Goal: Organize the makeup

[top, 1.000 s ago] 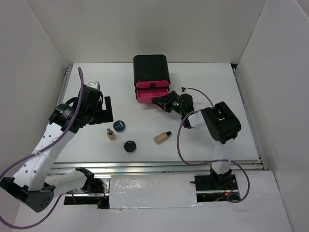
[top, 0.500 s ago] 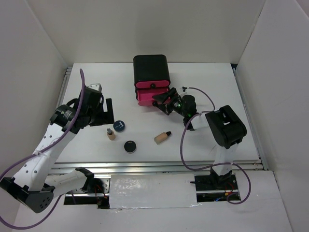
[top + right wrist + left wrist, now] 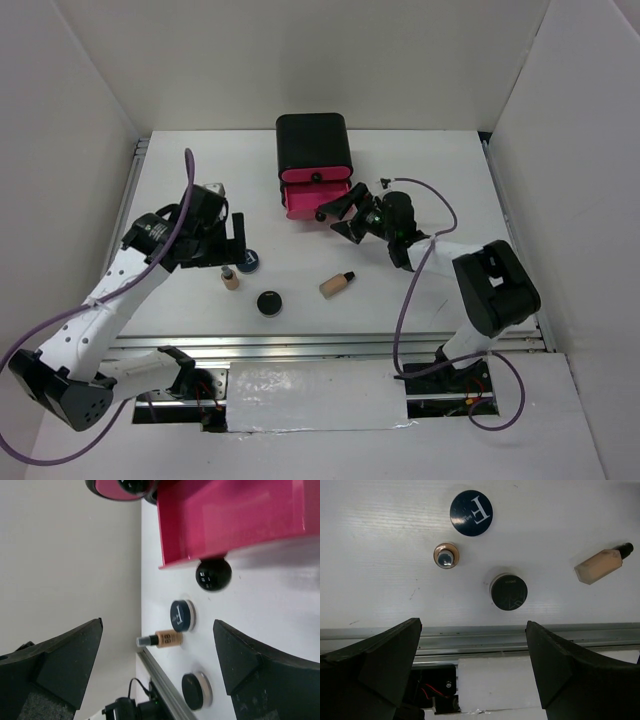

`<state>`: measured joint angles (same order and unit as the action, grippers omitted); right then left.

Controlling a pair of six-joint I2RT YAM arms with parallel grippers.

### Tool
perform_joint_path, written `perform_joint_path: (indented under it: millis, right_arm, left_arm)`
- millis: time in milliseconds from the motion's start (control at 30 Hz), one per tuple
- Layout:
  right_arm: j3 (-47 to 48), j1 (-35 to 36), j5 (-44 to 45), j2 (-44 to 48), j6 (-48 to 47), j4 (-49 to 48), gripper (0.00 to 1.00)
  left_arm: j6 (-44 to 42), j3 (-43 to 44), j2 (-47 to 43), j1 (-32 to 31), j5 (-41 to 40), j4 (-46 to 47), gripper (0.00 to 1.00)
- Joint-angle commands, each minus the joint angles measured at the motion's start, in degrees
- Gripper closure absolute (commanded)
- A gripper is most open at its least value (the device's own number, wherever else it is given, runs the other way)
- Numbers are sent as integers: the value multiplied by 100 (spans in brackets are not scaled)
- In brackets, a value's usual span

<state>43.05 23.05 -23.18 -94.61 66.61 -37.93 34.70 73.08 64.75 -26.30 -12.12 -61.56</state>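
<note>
White table (image 3: 450,180) with tall white walls on the left, right and far sides. Lots of bare room on the right half and far left corner. Metal rail along the near edge.

Black box (image 3: 312,140) at the far middle, with its bottom pink drawer (image 3: 316,198) pulled out toward the near side.

Left pincer (image 3: 238,238): wide open, holding nothing, hanging over the makeup left of the middle. Right pincer (image 3: 335,218): wide open too, holding nothing, just beside the right front corner of the drawer.

Makeup all out on the table, none held. Lying bottle (image 3: 337,285) near the middle, standing bottle (image 3: 230,278) to the left, blue-lidded compact (image 3: 249,263) just beside it on the far side, black compact (image 3: 268,302) closest to the rail. No white sachets to see.

Smallest of all, the round black knob (image 3: 213,575) on the drawer front.

Could go wrong:
- Knocking the standing bottle over when reaching for the blue-lidded compact, so close together.
- Rolling the lying bottle away with a bad pinch.
- Pushing the black compact off onto the rail.
- Bumping the drawer shut, or shoving the box, with the right pincer so close.
</note>
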Motion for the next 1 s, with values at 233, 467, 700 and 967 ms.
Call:
perform_joint_path:
  millis: [233,467,700,967]
  right_arm:
    - [-262,42,15,1180,-851,1727,0]
    - [-262,33,305,2121,-1141,2490,0]
    - [230,33,463,2807,-2001,3485,0]
    - [248,33,402,3247,-2240,3749,0]
  left_arm:
    - [748,-258,547,-1095,-27,214,1]
    - [1004,-785,872,-1491,-19,706,1]
    - [1030,-1217,1284,-1588,166,1506,1]
    - [916,-1314,2092,-1641,-106,1885,1]
